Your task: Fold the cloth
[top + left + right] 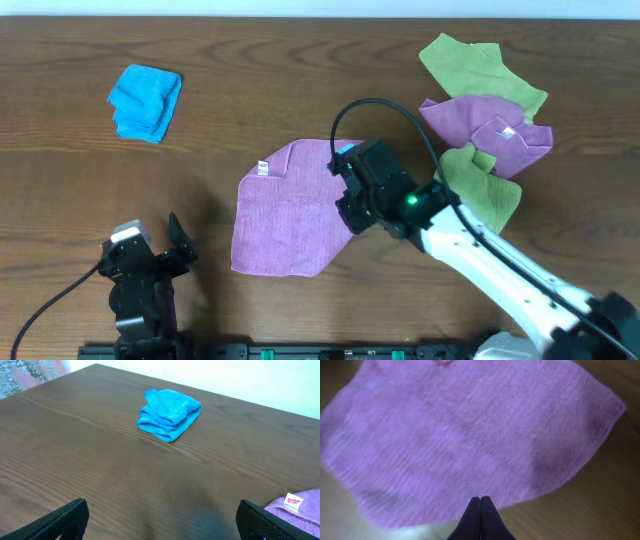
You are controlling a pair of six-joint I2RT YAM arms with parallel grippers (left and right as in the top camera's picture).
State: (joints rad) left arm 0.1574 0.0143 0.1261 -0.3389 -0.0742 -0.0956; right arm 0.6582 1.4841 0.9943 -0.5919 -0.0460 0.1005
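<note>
The lilac cloth [285, 215] lies spread on the table's middle, its white tag [263, 168] at the upper left corner. My right gripper [345, 190] hovers over the cloth's right edge. In the right wrist view its fingertips [481, 498] are pressed together at the near edge of the cloth [470, 435], with nothing visibly pinched between them. My left gripper [150, 245] stands open near the table's front left, apart from the cloth. In the left wrist view it [162, 510] holds nothing, and a corner of the cloth [305, 510] with its tag [292, 501] shows at the right.
A folded bright-blue cloth [146, 100] [169, 412] lies at the back left. At the back right is a pile with a second lilac cloth [490, 130] between two lime-green cloths [480, 65] [485, 185]. The right arm's black cable arcs above the cloth.
</note>
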